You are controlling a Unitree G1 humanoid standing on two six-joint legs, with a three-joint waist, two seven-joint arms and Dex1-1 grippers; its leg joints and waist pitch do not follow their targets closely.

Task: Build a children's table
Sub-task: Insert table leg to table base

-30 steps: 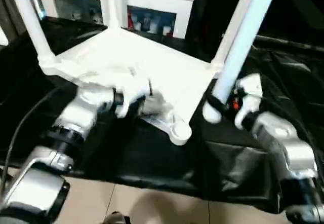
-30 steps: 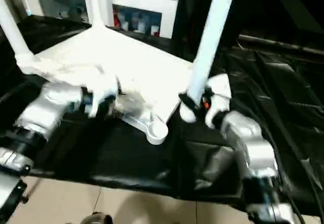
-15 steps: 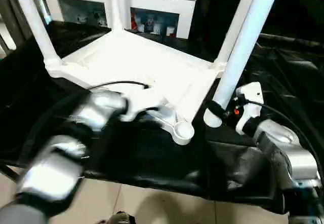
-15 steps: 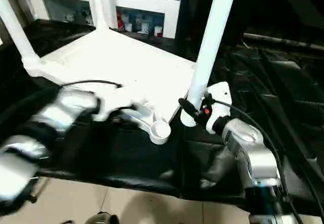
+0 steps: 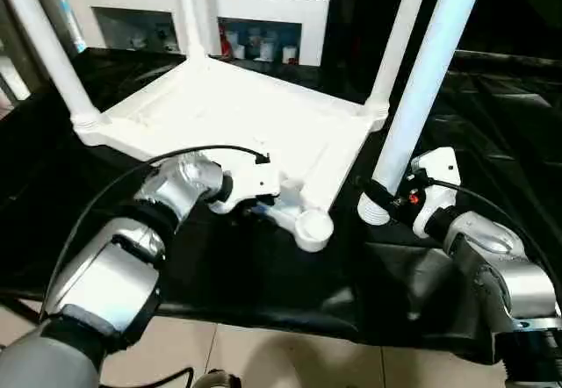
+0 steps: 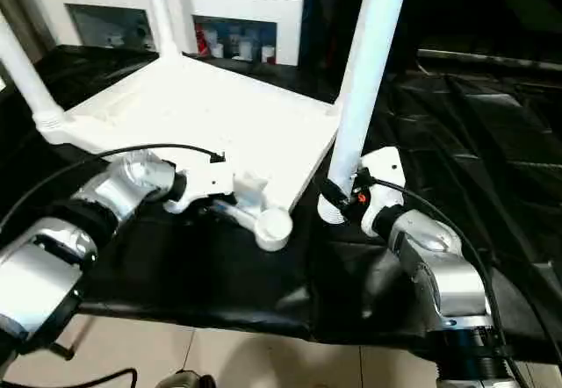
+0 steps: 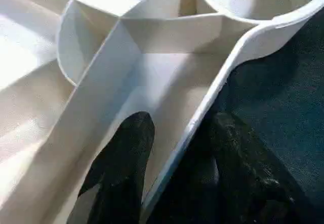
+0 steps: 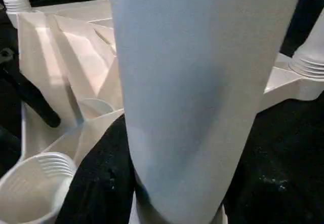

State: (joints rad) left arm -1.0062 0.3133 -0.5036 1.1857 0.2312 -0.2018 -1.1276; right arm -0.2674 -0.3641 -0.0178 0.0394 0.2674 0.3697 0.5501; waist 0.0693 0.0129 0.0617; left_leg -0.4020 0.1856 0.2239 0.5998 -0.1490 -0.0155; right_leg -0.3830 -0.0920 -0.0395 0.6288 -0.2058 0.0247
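1. Tabletop point(image 5: 237, 111): white, ribbed, upside down on black sheet point(image 5: 263, 265); three legs stand upright in corner sockets, near socket point(image 5: 313, 226) empty.
2. Left gripper point(image 7: 172, 148) reaches in from 8 o'clock, fingers astride the tabletop rim beside that socket, gripping it.
3. Right gripper point(image 5: 384, 197) clamped low on the loose leg point(image 5: 426, 81), at 3 o'clock of the socket.
4. Loose leg near-upright, top leaning toward 1 o'clock.

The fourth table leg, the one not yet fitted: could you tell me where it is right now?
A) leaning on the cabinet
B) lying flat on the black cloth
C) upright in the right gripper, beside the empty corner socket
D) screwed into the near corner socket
C: the right gripper is shut on the loose leg, upright beside the empty corner socket of the tabletop.
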